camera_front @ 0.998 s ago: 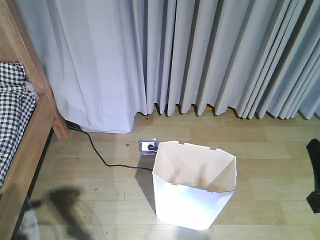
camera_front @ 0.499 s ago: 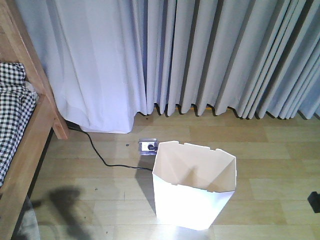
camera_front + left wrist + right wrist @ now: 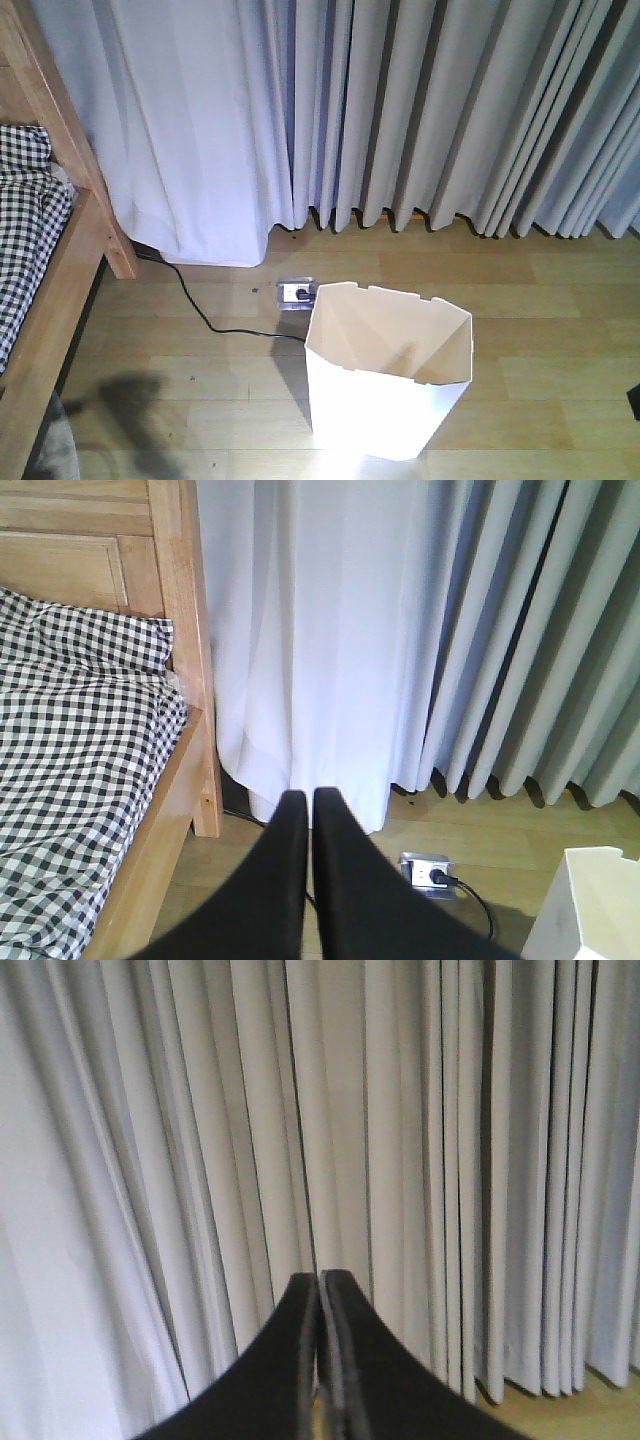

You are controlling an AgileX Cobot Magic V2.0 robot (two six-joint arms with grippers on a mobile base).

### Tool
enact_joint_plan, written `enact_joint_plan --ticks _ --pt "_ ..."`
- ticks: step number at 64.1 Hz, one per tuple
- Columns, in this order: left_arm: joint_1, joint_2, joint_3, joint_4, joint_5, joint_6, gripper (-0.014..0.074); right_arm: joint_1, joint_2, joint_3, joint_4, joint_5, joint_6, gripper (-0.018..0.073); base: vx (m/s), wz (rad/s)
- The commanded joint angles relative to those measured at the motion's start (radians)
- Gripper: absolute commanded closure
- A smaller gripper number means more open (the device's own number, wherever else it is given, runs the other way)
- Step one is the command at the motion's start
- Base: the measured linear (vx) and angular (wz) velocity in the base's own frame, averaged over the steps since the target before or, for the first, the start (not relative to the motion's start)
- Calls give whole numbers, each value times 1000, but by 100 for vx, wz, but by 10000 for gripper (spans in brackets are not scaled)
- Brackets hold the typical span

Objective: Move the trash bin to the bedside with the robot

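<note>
Right arm nearly gone from front view, trash bin unmoved, both pincers pressed closed, empty.

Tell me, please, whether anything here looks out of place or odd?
Nothing is spilled or damaged. The white faceted plastic trash bin stands upright and empty in the open floor, apart from the wooden-framed bed. A black cable trails loose to a silver floor socket.
</note>
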Motion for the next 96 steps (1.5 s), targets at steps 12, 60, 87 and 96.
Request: enact_joint_plan --ticks 12,60,87,96 --pt "-3 -14 3 -2 -66 -4 603 104 -50 7 -48 -1 -40 566 0 0" --pt "-3 -14 3 -2 -66 -4 603 109 -50 8 -39 -49 -195 566 0 0" --pt "-3 -14 3 -2 -66 -4 603 109 -50 8 -39 -49 -195 566 0 0" --pt "-3 -14 3 -2 -66 -4 603 109 -50 8 -39 -49 -195 566 0 0"
